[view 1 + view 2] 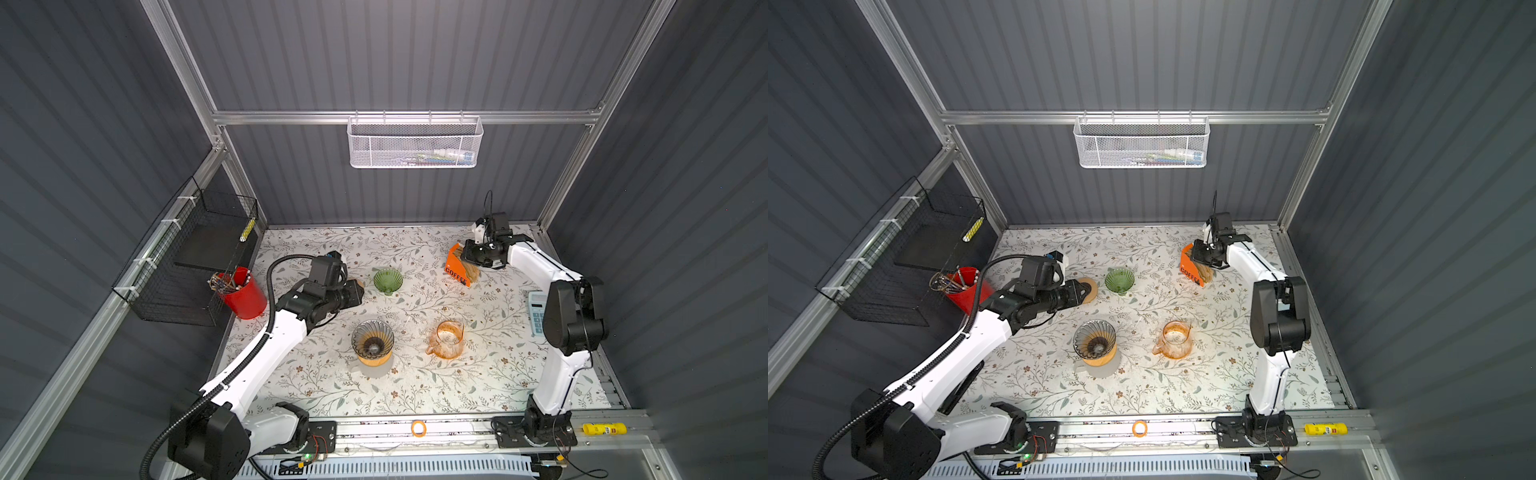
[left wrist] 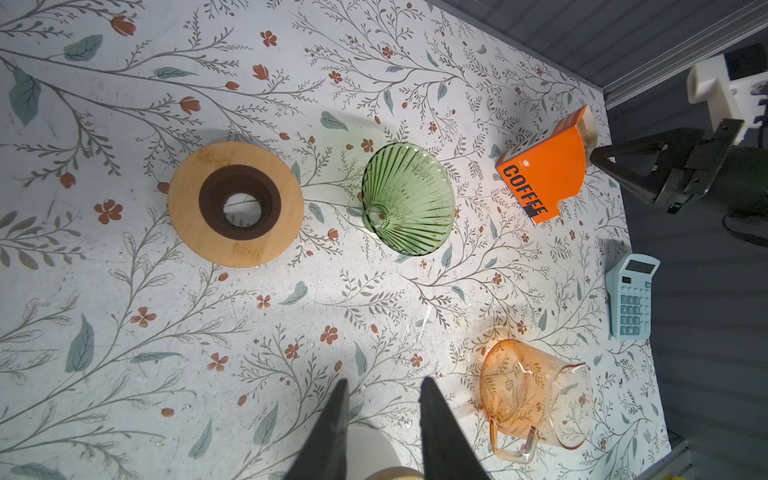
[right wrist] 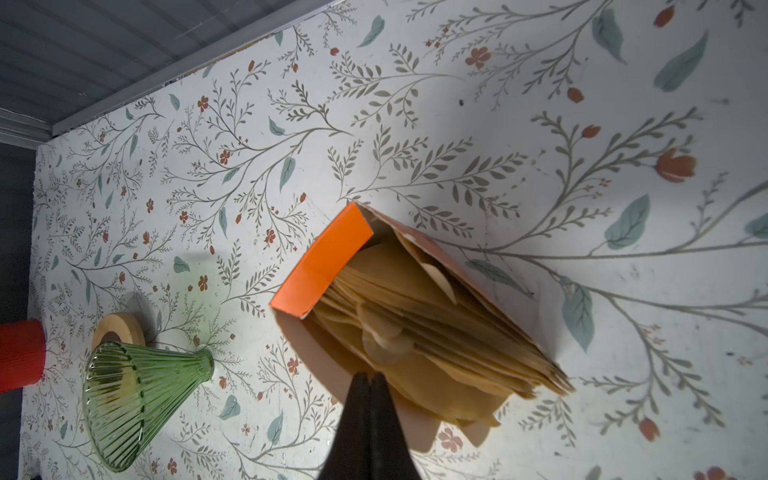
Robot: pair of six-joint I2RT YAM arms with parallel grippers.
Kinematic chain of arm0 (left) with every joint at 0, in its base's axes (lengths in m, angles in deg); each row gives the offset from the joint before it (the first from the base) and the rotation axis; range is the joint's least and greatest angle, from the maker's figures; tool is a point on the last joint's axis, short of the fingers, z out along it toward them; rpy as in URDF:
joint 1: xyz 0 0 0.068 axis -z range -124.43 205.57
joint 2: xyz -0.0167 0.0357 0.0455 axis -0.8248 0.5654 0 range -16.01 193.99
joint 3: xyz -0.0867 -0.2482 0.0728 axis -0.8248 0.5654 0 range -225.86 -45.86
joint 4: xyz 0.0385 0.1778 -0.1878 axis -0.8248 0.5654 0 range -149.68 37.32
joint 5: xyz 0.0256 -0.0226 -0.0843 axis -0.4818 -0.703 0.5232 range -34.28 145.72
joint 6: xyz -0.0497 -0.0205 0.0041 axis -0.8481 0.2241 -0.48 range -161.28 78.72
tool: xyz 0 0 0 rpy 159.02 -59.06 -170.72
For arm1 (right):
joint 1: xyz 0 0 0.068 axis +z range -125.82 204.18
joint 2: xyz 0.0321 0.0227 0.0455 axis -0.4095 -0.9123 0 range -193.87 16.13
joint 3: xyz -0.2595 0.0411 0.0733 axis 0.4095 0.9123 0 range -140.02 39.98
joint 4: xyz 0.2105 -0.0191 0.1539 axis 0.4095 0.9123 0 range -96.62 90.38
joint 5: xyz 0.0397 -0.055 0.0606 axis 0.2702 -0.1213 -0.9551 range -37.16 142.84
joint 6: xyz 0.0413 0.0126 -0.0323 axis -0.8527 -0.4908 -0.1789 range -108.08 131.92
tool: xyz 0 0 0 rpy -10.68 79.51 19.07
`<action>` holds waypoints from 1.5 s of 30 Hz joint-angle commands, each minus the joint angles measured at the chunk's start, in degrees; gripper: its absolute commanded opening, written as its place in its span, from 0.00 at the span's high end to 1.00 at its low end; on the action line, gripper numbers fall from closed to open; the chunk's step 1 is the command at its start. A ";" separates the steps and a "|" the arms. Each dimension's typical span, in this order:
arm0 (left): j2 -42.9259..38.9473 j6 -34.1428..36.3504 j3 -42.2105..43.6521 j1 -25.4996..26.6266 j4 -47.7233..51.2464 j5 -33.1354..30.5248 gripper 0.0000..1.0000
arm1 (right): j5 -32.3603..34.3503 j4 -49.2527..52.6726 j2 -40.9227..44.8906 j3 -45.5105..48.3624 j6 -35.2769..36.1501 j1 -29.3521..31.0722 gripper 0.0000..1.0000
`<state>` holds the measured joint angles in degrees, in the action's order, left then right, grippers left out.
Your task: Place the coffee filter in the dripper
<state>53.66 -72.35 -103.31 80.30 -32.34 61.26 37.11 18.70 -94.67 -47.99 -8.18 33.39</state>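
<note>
A: Right wrist view: right gripper [image 3: 370,377] tips pressed together against the brown paper coffee filters [image 3: 415,316] stacked in the orange cardboard "COFFEE" box [image 3: 322,266]. Sheet caught or not, cannot tell.
B: Both top views hide those tips. The smoky ribbed glass dripper [image 1: 372,341] stands on its wooden collar, well apart from the box.
A: Left wrist view: left gripper [image 2: 384,399] spread, holding nothing.

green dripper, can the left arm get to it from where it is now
Probably yes: the left gripper hangs open and empty a short way from the green dripper, with only bare table between them. The wooden ring lies off to one side.
</note>
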 commanded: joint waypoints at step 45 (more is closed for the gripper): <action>0.39 1.38 0.92 0.14 0.63 -0.88 0.70 | -0.55 1.51 -4.77 -4.23 0.67 0.80 0.80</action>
<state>53.90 -72.33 -102.68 80.30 -32.34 61.06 37.03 18.75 -98.35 -50.90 -7.57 33.72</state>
